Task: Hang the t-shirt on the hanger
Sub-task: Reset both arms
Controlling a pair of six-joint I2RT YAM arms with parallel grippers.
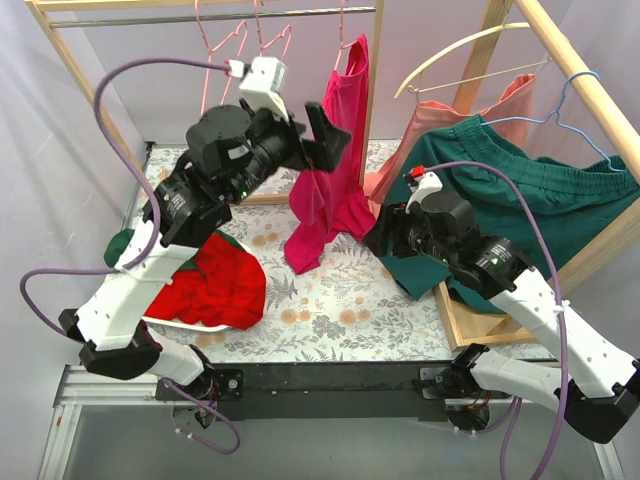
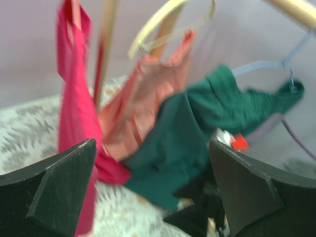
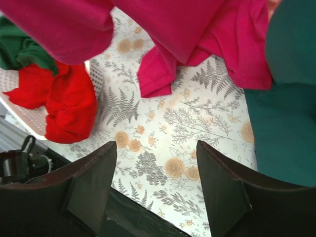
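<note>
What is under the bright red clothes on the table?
A white perforated plastic tray peeks out under the bright red crumpled garment, with a dark green cloth beside it. The red fabric hides the tray's middle, so anything there cannot be seen.

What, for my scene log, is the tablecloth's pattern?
Grey ferns, tan flowers on white tablecloth; clearest in right wrist view.

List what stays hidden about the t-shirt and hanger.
1. Top view: the hanger vanishes inside the t-shirt; how it sits is hidden.
2. Left wrist view: blur; the hanger's wire is not discernible.
3. Right wrist view: the top edge cuts off the t-shirt's upper part.
</note>
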